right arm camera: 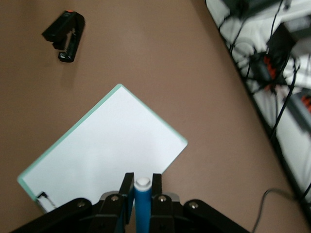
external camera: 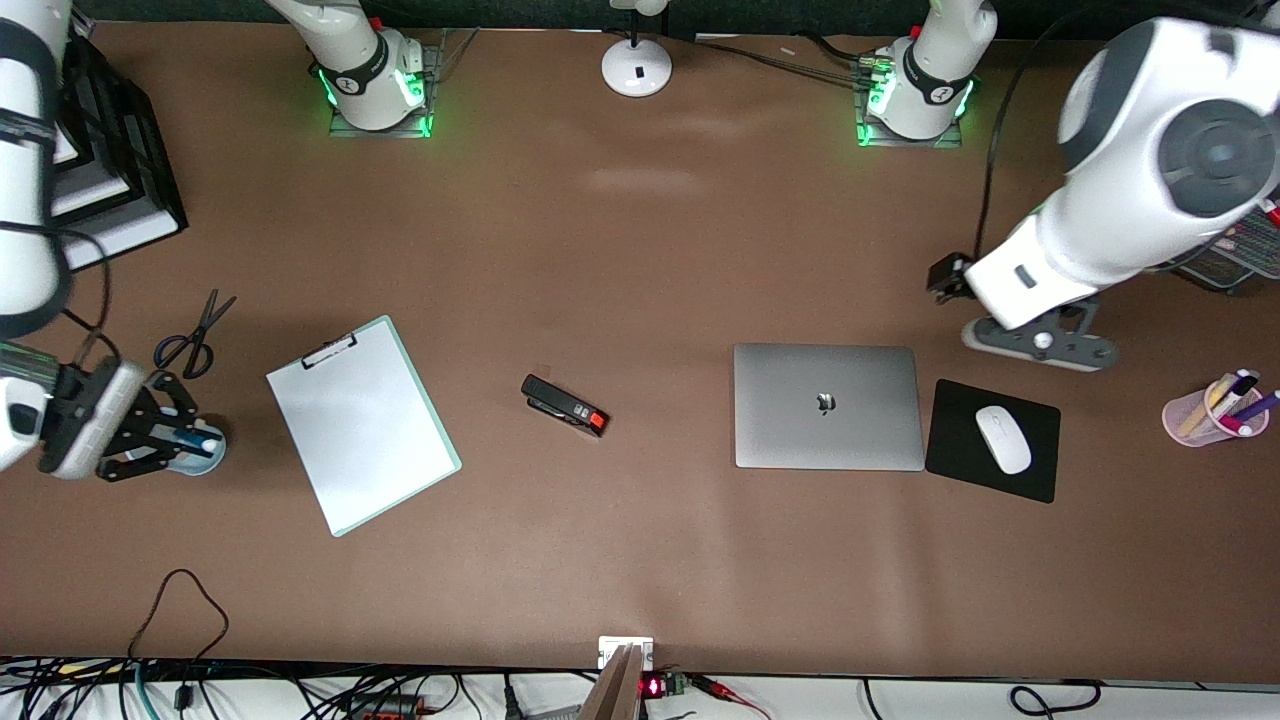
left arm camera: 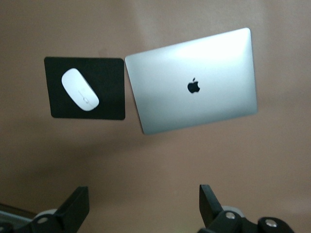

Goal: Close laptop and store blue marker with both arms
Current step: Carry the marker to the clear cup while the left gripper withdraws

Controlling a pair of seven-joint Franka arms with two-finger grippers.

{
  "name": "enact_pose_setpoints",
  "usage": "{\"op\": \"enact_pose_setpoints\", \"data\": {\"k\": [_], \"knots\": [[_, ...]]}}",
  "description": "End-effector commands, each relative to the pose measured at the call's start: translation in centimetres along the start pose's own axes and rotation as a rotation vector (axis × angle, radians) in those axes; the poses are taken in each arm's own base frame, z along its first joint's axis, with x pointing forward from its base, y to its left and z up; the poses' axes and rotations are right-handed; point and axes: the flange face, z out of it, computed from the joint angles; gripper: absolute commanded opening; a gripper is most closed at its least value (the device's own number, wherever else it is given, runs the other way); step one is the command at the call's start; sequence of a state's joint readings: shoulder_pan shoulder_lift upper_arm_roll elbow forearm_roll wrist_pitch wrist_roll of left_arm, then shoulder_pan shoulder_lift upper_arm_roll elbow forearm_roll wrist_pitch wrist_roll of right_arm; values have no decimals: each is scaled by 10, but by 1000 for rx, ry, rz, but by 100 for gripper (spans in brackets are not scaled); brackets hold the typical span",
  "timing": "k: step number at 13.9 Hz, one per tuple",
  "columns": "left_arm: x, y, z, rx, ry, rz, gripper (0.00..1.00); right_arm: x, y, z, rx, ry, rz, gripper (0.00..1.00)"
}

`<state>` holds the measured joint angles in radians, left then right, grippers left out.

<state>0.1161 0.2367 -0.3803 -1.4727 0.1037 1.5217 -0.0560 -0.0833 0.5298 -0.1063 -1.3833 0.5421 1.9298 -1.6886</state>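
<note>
A brown worktop fills the scene, with both arm bases along its edge farthest from the front camera and cables trailing off the near edge. The right hand hangs at the right arm's end of the worktop, clenched on the blue marker, whose pale tip pokes up between the fingers in the right wrist view. Under it in the front view sits a pale bluish round shape that could be a holder or cup, but the hand covers most of it and I cannot tell what it is. Just beside the right hand lie scissors and a clipboard bearing a blank sheet, then a black stapler toward the middle. The left hand hovers with its fingers spread wide and nothing between them, over bare worktop close to the laptop. The laptop lies flat with its lid down, logo up, touching or almost touching a black mouse pad that carries a white mouse. A pink pen cup stands toward the left arm's end. Judging by this, closing is done and storing is in hand; the next move likely calls for lowering the marker into a container and letting go. The left arm's bulk hides whatever lies beneath it.
</note>
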Motion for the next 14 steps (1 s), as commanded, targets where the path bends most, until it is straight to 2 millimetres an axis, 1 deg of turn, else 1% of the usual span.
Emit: {"op": "enact_pose_setpoints", "data": {"k": [1,3,5,6,7,8,9,10,12,14], "knots": [[-25,-22,-34,-41,25,42,100,-27,7,-17,-24,96,-133,0],[-47,-35,-37,-22,27,25,100,-53,6,-29,-26,161,-153,0],[-62,-52,-35,-46,31,-22,100,-83,5,-31,-15,211,-135,0],[-66,-55,-36,-40,67,-41,100,-98,5,-34,-24,251,-130,0],[-70,-58,-35,-37,118,-61,100,-111,5,-31,-30,293,-134,0],[-75,-61,-31,-35,147,-80,100,-125,4,-31,-41,332,-134,0],[-79,-61,-26,-32,150,-107,100,-141,4,-26,-43,364,-120,0],[-82,-63,-27,-34,151,-137,100,-152,4,-24,-51,377,-116,0],[-82,-66,-25,-33,143,-137,100,-168,4,-21,-60,400,-94,0],[-81,-66,-26,-36,118,-146,100,-187,-1,-9,-27,423,-76,0]]}}
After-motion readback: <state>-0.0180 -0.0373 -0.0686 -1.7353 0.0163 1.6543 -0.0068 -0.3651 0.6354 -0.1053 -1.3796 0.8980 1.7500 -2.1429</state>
